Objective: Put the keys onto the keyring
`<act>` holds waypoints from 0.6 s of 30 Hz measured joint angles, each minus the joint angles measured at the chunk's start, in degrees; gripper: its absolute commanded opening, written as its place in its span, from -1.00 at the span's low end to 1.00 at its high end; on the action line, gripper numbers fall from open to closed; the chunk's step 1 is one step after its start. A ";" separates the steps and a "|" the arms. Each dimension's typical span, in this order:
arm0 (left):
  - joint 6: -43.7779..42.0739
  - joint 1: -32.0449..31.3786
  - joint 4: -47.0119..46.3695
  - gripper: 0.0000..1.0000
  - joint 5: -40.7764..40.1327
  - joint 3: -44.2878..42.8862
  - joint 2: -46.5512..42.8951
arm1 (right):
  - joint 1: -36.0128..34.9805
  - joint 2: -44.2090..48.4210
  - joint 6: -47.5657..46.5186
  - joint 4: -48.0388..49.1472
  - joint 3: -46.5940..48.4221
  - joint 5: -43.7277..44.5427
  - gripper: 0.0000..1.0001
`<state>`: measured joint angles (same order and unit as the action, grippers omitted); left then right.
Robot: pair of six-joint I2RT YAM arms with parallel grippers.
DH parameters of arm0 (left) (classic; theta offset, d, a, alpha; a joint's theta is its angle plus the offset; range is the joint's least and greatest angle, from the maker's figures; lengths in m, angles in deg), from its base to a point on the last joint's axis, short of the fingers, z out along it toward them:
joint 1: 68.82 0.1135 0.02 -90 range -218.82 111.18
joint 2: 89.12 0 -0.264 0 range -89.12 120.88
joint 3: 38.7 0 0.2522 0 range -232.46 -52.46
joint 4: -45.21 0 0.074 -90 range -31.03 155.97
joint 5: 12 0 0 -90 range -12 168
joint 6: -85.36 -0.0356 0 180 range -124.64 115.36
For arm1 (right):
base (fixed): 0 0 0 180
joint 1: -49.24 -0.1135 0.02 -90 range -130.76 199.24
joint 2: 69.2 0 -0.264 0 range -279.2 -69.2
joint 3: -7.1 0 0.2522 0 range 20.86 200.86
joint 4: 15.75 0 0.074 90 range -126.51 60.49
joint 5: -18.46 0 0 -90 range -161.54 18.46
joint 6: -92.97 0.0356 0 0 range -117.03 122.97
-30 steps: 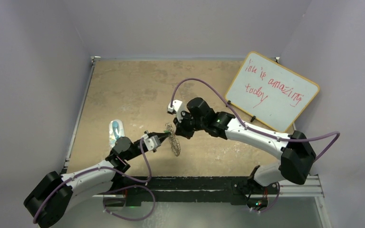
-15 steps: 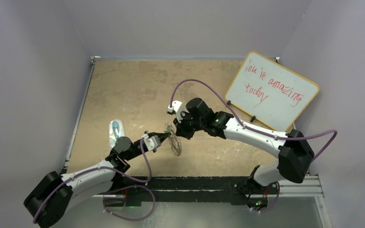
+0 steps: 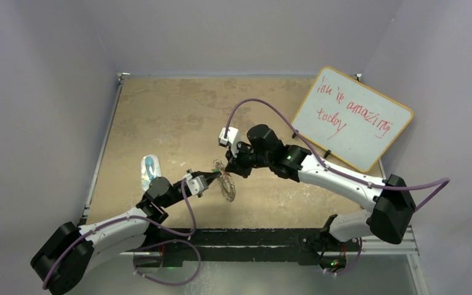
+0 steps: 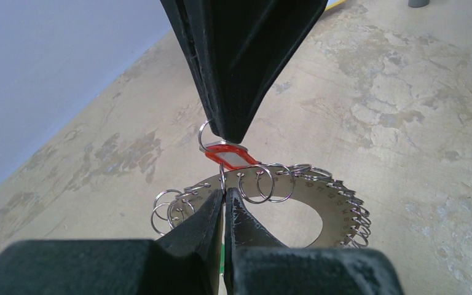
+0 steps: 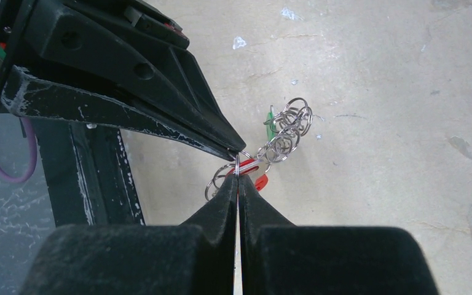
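Note:
The keyring (image 4: 335,206), a flat silvery disc fringed with small loops, hangs above the table between my two grippers; it also shows in the top view (image 3: 227,186). My left gripper (image 4: 223,195) is shut on its near rim. My right gripper (image 5: 238,180) is shut on the small ring of the red-headed key (image 4: 230,157), right at the keyring's rim; its fingers (image 4: 239,74) come down from above in the left wrist view. The red key (image 5: 255,171) lies against the tips. The green-headed key (image 5: 270,120) hangs among the loops beyond.
A clear bluish plastic object (image 3: 149,170) lies on the table left of my left gripper (image 3: 215,177). A whiteboard (image 3: 351,118) with red writing leans at the back right. Purple walls enclose the tan table (image 3: 172,117). A black rail (image 3: 252,236) runs along the near edge.
The right arm's wrist and elbow have shifted slightly right and its cable loop has risen. The keyring has stayed held between both grippers, and the left arm has not moved.

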<state>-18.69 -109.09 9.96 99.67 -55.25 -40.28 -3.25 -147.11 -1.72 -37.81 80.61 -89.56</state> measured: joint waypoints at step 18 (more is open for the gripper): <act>0.00 0.02 0.07 -1.00 -0.11 -0.02 -0.07 | 0.00 -2.89 -2.05 -0.79 0.00 -1.70 -1.00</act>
<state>-18.69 -109.07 10.03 99.56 -55.27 -40.34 -3.25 -150.00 -3.77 -38.59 80.61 -91.27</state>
